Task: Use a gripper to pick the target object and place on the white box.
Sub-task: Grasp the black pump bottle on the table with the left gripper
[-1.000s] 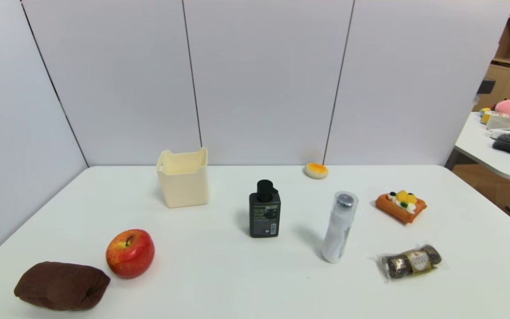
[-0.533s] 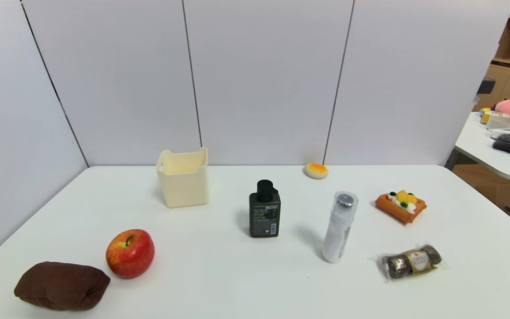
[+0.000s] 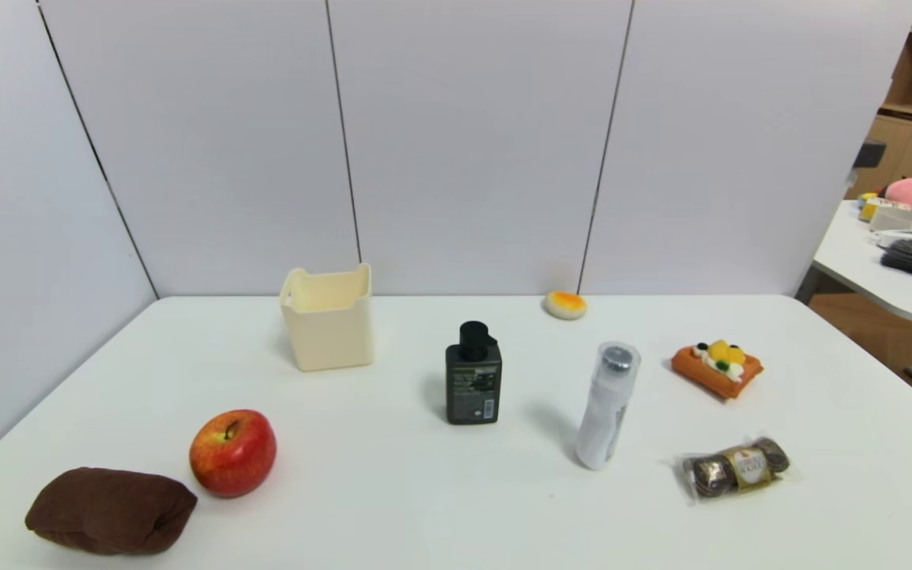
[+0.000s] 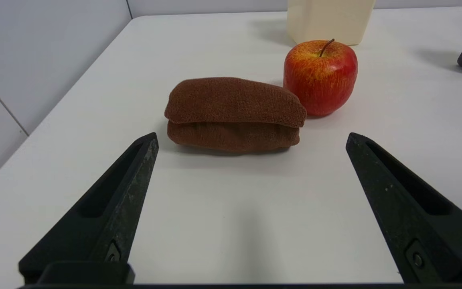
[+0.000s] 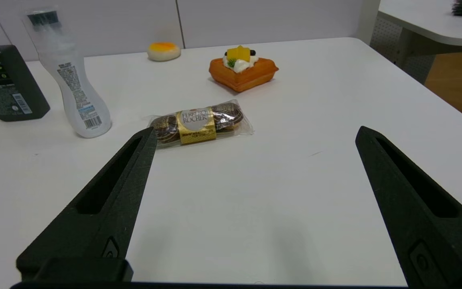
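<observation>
Only the left gripper is moving: both grippers (left gripper (image 4: 251, 138), right gripper (image 5: 255, 134)) are hovering spread wide, low over the table, the dark bottle (image 3: 473, 383) standing well beyond them, right of the white box (image 3: 327, 319).

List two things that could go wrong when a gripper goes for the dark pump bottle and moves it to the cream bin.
1. The white bottle stands close beside the dark pump bottle; an approaching gripper might topple it.
2. The cream bin has tall walls, so a low carry could strike its rim.
</observation>
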